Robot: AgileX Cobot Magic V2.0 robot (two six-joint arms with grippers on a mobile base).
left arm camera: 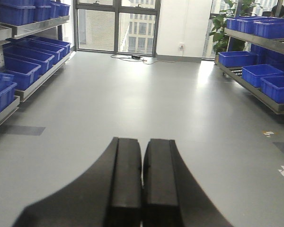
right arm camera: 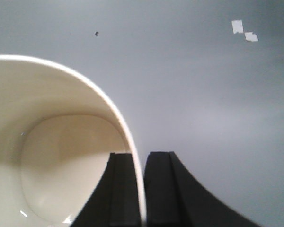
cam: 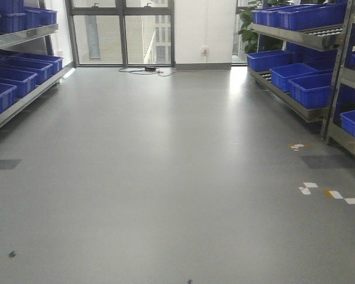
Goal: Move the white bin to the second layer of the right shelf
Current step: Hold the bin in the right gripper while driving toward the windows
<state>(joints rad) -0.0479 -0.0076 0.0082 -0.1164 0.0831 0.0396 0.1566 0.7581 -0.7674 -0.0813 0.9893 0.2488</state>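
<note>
The small cream-white plastic bin (right arm camera: 61, 156) is carried above the floor (right arm camera: 203, 94), rim pinched by the right jaws. Left jaws are closed, empty. Next, the right steel rack (cam: 296, 36) must be reached, second layer.

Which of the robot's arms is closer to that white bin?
Right. The right tool clamps the white bin by its rim, one finger inside, one outside. The left tool is shut and empty, with no white bin in its view.
</note>
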